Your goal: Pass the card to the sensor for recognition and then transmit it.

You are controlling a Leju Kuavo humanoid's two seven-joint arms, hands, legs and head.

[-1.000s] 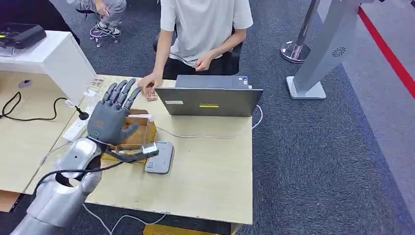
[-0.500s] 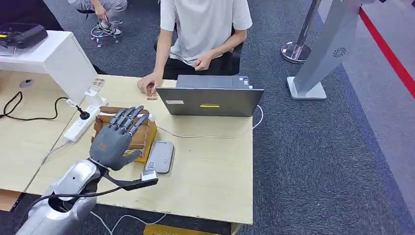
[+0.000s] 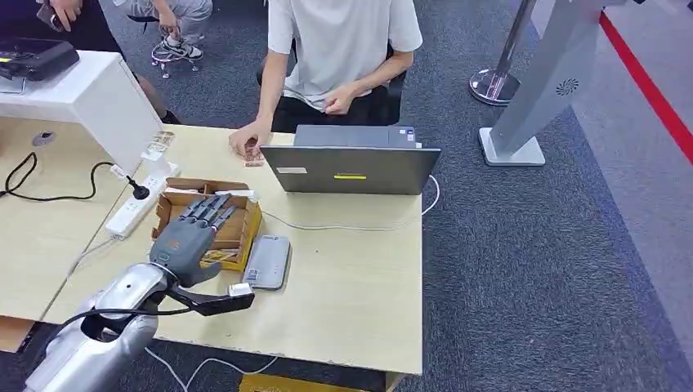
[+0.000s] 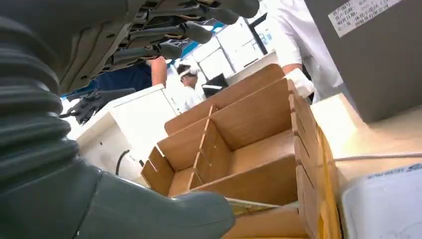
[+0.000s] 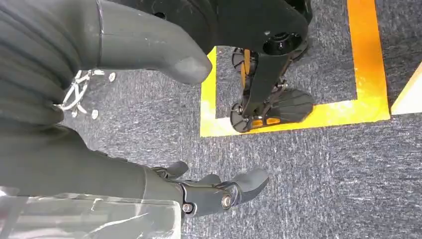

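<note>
Left hand (image 3: 190,235) over cardboard box (image 3: 242,231) near tabletop (image 3: 343,278) left edge, fingers (image 4: 199,31) spread, released, grasping nothing. Card edge (image 4: 249,205) in box compartment beside thumb. Grey sensor (image 3: 267,261) flat on tabletop, just beside box. Laptop (image 3: 353,167) at far edge; person's hand (image 3: 245,141) rests near it. Right hand (image 5: 219,191) hangs over carpet, fingers open, grasping nothing.

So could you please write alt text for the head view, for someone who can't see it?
The robot's grey left hand hovers, fingers spread, over an open brown cardboard box on a pale wooden table, beside a flat grey card sensor. Behind a grey laptop sits a person in a white shirt.
</note>
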